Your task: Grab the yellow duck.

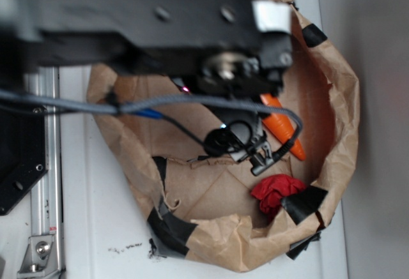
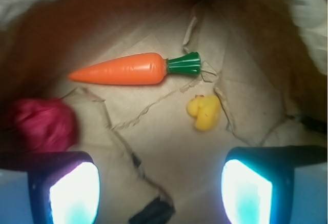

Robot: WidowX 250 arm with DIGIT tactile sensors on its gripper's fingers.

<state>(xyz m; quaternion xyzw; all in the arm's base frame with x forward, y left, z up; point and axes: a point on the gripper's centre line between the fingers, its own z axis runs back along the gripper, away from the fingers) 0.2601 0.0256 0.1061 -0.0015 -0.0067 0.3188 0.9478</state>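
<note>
A white table top [image 1: 96, 228] carries a crumpled brown paper bag [image 1: 339, 119], its rim rolled down and patched with black tape, so it stands as a shallow bowl. I hang above it. In my wrist view the creased, torn paper floor fills the frame. On it, at about three o'clock from centre, lies the yellow duck [image 2: 204, 112]: small, glossy, lumpy, with rounded lobes. Its long axis runs roughly from eleven to five o'clock; which end is the head I cannot tell. Near it, toward eleven o'clock, a smooth orange carrot [image 2: 123, 70] lies almost level, green top toward three o'clock, tip toward nine. A wrinkly red cloth lump [image 2: 41, 124] sits at nine o'clock. My gripper [image 2: 159, 188] is spread wide and holds nothing; the duck lies beyond the fingertips [image 2: 246, 188], touching neither.
</note>
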